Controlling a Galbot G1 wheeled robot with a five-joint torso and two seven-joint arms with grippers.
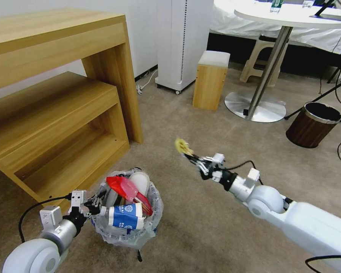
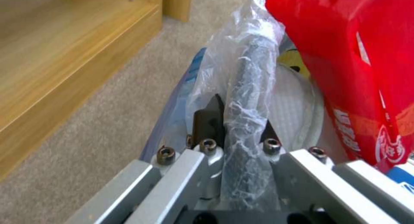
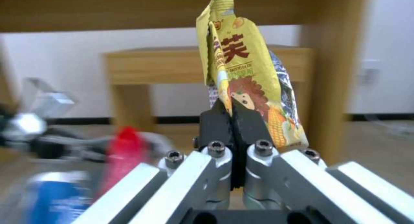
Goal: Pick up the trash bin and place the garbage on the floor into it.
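Observation:
The trash bin, small and lined with a clear crinkly bag, sits low at the lower left, holding a red wrapper, a blue-white carton and white items. My left gripper is shut on its bagged black rim, one finger on each side. To the right, over the carpet, my right gripper is shut on a yellow wrapper. In the right wrist view the yellow wrapper stands up from the closed fingertips, and the red wrapper shows blurred beyond.
A wooden desk with a low shelf stands close on the left. A larger brown bin stands at the far right near a round table's steel base. A small wooden stool and a white appliance stand behind.

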